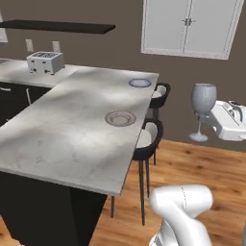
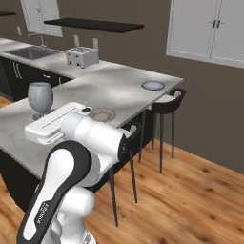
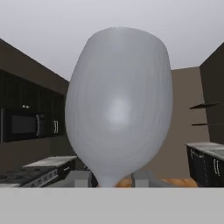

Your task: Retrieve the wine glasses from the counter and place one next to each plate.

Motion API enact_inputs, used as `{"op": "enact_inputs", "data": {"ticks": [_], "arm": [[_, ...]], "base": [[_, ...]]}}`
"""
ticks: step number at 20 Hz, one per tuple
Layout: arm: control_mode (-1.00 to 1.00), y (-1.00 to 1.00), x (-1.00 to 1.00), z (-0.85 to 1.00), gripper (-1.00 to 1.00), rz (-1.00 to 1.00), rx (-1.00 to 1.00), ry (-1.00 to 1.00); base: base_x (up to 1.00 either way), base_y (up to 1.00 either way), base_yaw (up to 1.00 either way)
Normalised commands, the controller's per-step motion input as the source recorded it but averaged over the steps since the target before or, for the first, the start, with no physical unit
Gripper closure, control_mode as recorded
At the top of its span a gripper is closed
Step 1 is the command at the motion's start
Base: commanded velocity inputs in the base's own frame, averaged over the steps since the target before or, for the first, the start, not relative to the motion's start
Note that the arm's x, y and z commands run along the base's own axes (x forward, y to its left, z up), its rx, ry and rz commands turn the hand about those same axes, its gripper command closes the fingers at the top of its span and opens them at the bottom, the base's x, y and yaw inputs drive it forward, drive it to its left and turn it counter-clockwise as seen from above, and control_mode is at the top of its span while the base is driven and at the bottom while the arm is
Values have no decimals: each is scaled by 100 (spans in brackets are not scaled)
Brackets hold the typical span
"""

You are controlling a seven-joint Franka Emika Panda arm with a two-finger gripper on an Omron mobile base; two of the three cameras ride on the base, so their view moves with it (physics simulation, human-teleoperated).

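One translucent grey-blue stemmed wine glass [image 1: 203,100] pinched by its stem in the part-closed two-finger gripper [image 1: 207,120], carried upright beyond the marble top's [image 1: 72,139] stool-side edge. Could have slipped or tipped if swung fast toward the beige brown-rimmed plate [image 1: 120,117] near that edge.

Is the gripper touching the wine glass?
Touching. In the left base view the gripper is closed on the stem of the wine glass, held in the air.
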Motion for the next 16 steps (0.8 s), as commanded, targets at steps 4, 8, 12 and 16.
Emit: {"op": "enact_inputs", "data": {"ticks": [4, 8, 12, 16], "arm": [[100, 0, 0, 0, 100, 0, 0, 0], [100, 0, 0, 0, 100, 0, 0, 0], [100, 0, 0, 0, 100, 0, 0, 0], [100, 0, 0, 0, 100, 0, 0, 0]], "base": [[29, -100, 31], [34, -95, 34], [39, -88, 37], [18, -74, 37]]}}
